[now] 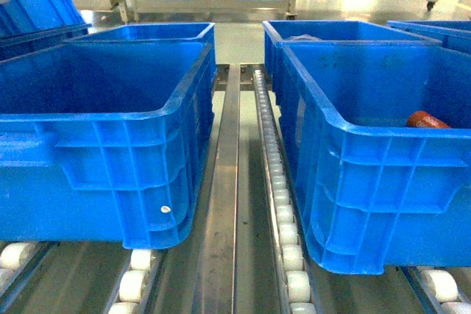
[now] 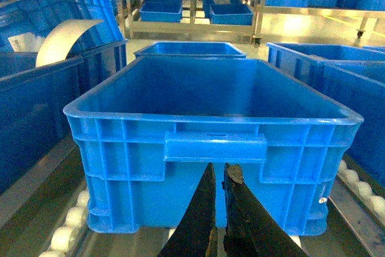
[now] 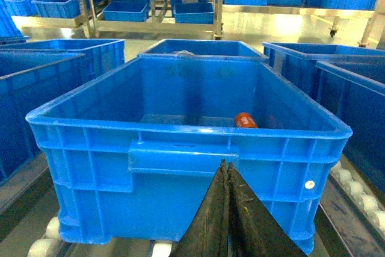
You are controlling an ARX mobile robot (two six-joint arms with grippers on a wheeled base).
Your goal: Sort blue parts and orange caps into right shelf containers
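Two containers occupying head view: left container [image 1: 103, 130] showing no parts, right container [image 1: 368, 145] holding one orange cap [image 1: 428, 120] near right wall; both sitting on shelf [image 1: 274, 182] rollers. No grippers appearing here.

Left wrist view: left gripper [image 2: 218, 179] hanging before left container's handle wall, fingers nearly pressed together, carrying nothing.

Right wrist view: right gripper [image 3: 227, 176] pressed together, carrying nothing; orange cap lying on bin floor. No blue parts showing anywhere; sorting seemingly just beginning.
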